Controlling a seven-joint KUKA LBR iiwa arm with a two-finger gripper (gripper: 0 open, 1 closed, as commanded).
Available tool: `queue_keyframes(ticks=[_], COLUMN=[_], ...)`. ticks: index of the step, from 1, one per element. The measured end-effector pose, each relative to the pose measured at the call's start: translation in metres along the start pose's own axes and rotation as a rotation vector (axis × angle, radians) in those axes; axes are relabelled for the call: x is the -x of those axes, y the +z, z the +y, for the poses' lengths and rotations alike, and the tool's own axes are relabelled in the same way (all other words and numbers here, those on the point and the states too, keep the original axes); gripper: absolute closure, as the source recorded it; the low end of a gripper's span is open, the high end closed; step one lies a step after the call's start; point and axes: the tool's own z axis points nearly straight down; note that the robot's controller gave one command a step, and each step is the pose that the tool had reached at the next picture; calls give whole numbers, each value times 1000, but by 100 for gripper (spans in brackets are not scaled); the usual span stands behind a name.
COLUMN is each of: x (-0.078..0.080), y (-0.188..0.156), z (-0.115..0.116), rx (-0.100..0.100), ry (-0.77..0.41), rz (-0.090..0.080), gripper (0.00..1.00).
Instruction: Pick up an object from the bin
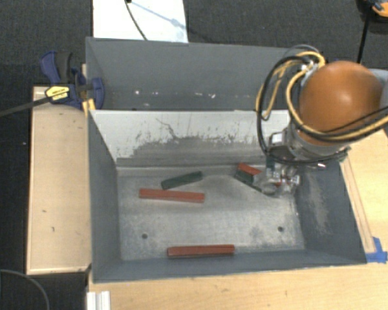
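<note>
- Nearest you, a red-brown bar (200, 251) lies flat on the floor of the bin (105, 199), close to the front wall and running roughly along it.
- Further in, on the left half of the floor, you see a second red-brown bar (171, 196), also flat and slightly tilted against the first one's line. The two are well apart.
- Just behind that second bar lies a dark green bar (181, 180), slanted, with its lower end near the bar's middle. You cannot tell whether they touch.
- On the right, towards the back of the floor, the tool (277, 185) is down inside the bin, low over the floor.
- Right at the tool's left side you find a small red piece (249, 170) with a dark green piece (247, 179) just beside it on the near side. Both are close against the tool.
- You cannot tell whether the tool is released or clenched, nor whether it has either piece in its grasp.
- Above the tool sits the arm's orange cover (339, 95) with looped cables (278, 82), reaching in over the bin's right wall.
</note>
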Motion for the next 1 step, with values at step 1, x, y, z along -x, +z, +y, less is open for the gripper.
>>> queue_keyframes(ticks=[1], x=[3], y=[-52], z=[19], rx=[9], ry=[-58], rz=[0], gripper=[100])
